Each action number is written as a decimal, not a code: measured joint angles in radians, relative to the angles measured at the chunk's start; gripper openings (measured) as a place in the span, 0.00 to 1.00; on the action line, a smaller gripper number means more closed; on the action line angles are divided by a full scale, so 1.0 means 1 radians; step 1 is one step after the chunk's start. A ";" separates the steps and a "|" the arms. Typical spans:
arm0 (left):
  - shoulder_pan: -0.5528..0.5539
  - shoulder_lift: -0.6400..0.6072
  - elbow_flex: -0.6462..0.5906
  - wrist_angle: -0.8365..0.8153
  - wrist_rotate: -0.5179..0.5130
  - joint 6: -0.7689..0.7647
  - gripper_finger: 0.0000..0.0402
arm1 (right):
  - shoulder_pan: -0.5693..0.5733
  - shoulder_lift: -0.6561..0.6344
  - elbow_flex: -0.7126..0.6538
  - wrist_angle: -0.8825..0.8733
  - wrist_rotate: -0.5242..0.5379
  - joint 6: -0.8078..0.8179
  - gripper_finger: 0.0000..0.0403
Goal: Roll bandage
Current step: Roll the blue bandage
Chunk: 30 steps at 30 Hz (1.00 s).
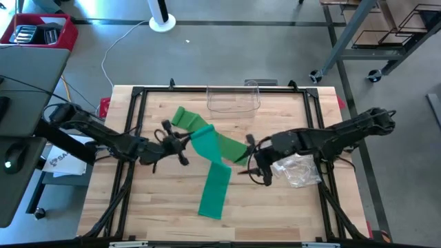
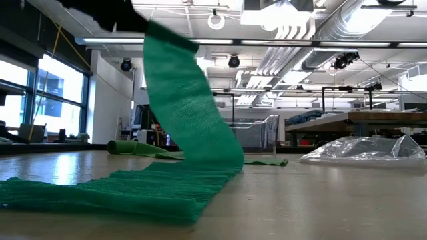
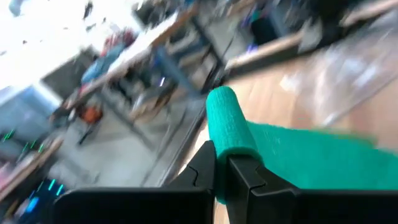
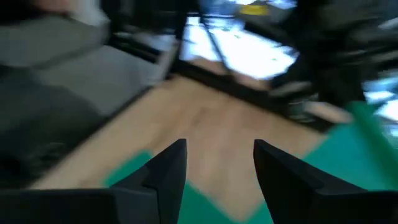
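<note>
Green stretchy crepe bandage [image 1: 215, 155] sprawls across the middle of my pale wooden worktop [image 1: 158, 207], its ribbed, soft band partly lifted. My left pincer [image 3: 222, 163] pinches the rolled end; my right pincer [image 4: 214, 163] is partly open over the strip. Slack could unravel or skew the roll.

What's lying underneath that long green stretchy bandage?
Under the long green fabric bandage another green strip shows, on the pale wooden table. One part lifts off the surface. Whatever else the flat parts cover is hidden. The crumpled clear plastic wrapper lies apart, beside it.
</note>
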 joint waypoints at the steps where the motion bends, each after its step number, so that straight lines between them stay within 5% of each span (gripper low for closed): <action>1: 0.017 -0.005 -0.002 -0.055 -0.020 -0.037 0.01 | -0.013 0.018 0.000 0.003 -0.054 0.019 0.44; 8: 0.154 -0.081 -0.098 -0.115 -0.225 -0.094 0.01 | -0.066 0.156 0.000 0.008 -0.118 0.014 0.44; 18: 0.352 -0.236 -0.232 -0.051 -0.154 -0.089 0.01 | -0.132 0.280 -0.001 0.051 -0.130 -0.016 0.44; 25: 0.391 -0.257 -0.245 -0.050 -0.103 -0.088 0.01 | -0.175 0.471 0.004 0.241 -0.335 -0.026 0.44; 30: 0.413 -0.260 -0.245 -0.052 -0.099 -0.116 0.01 | -0.181 0.603 0.116 0.173 -0.423 -0.066 0.44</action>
